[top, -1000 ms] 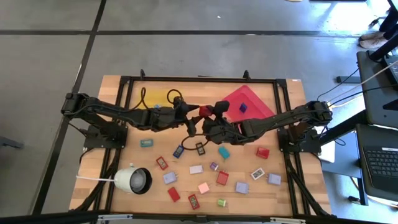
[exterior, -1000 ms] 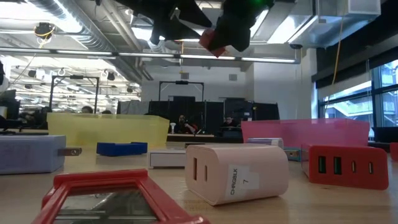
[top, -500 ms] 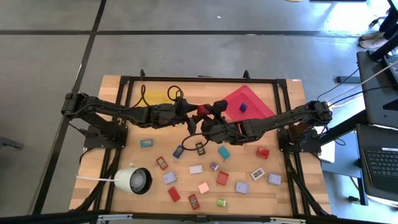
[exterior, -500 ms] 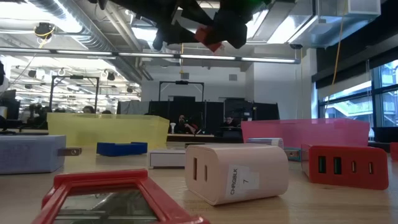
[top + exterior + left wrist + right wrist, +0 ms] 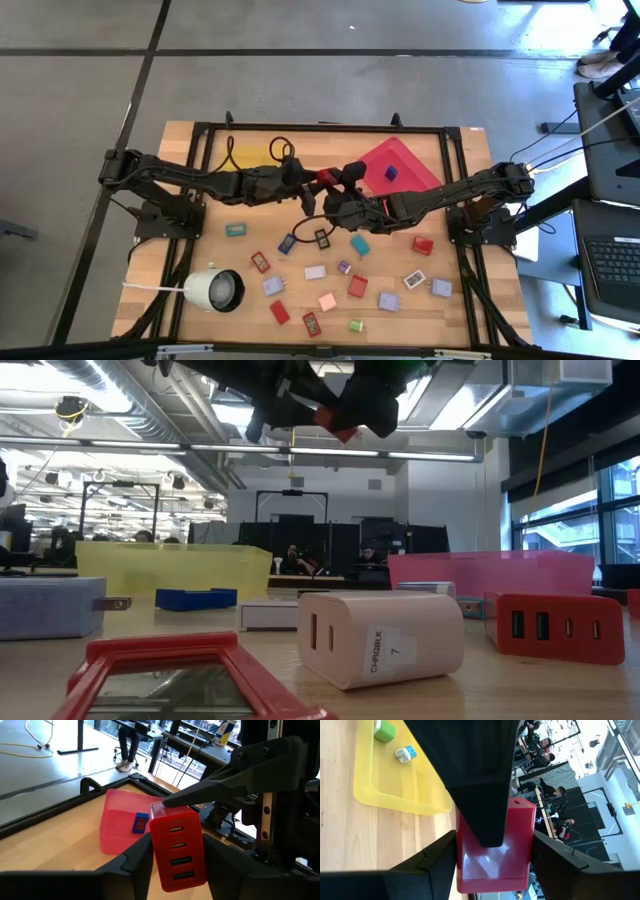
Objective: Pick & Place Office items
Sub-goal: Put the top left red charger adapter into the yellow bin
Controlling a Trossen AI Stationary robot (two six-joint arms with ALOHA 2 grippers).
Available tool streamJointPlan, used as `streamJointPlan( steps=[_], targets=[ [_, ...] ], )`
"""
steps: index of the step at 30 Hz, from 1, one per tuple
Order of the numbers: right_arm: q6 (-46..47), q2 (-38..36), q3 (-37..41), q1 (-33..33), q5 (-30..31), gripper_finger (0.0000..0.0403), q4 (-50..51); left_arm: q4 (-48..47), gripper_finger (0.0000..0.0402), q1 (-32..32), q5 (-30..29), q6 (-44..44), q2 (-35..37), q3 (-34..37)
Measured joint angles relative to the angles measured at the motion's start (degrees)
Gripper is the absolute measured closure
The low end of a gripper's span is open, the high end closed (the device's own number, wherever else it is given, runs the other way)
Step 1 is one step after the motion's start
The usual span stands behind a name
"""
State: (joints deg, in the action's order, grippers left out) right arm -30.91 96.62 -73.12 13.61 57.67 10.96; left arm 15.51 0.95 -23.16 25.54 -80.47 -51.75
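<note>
Both sets of fingers are clamped on the same red charger block (image 5: 179,849): I see my left gripper (image 5: 175,857) pinching its sides while my right gripper (image 5: 492,855) grasps its other end. The block hangs in the air just beside the red tray (image 5: 408,165), over the table (image 5: 180,180). A blue block (image 5: 140,822) lies inside that tray.

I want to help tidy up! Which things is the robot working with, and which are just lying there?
Job: red charger, gripped in midair by left hand and right hand; small coloured blocks on the table, like the teal block; probably yellow tray and red tray.
Lying about: white lamp-like thing; laptop.
</note>
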Motion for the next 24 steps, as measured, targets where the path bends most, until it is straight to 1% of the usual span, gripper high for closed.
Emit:
streamJointPlan(
  steps=[4,7,11,13,15,17,19,21,24],
  targets=[
    [0.63,0.0,0.0,0.17,-0.41,0.017,0.12,-0.44,0.0266,-0.01,0.41,0.49,0.04,0.0],
    [1.97,-0.02,-0.04,0.31,-5.71,0.0149,-0.5,-0.99,0.0265,0.1,1.55,-0.59,-0.04,0.02],
    [3.63,-0.11,-0.04,0.26,-11.0,0.0113,-0.46,-2.27,0.0265,0.18,1.7,-0.7,-0.04,0.09],
    [5.11,-0.11,-0.04,0.26,-11.18,0.0098,-0.27,-3.25,0.0266,0.18,0.97,-1.47,-0.04,0.08],
    [6.8,-0.34,-0.04,0.4,-9.67,0.0086,0.61,-5.35,0.0268,-0.04,-1.57,-2.07,-0.04,0.04],
    [9.02,-1.18,-0.04,0.46,-9.57,0.0079,2.24,-7.54,0.0269,-0.72,-4.3,-2.77,-0.04,0.04],
    [11.63,-2.66,-0.04,0.38,-11.42,0.0077,5.51,-9.6,0.0269,-1.6,-6.38,-2.79,-0.02,0.04],
    [14.97,-4.32,-0.04,-0.1,-13.75,0.0077,9.52,-12.46,0.0269,-2.87,-7.15,-2.8,-0.02,0.04],
    [22.43,-7.24,-0.04,-1.22,-15.78,0.0082,18.0,-18.37,0.0269,-5.75,-7.15,-2.64,0.0,0.04]
  ],
)
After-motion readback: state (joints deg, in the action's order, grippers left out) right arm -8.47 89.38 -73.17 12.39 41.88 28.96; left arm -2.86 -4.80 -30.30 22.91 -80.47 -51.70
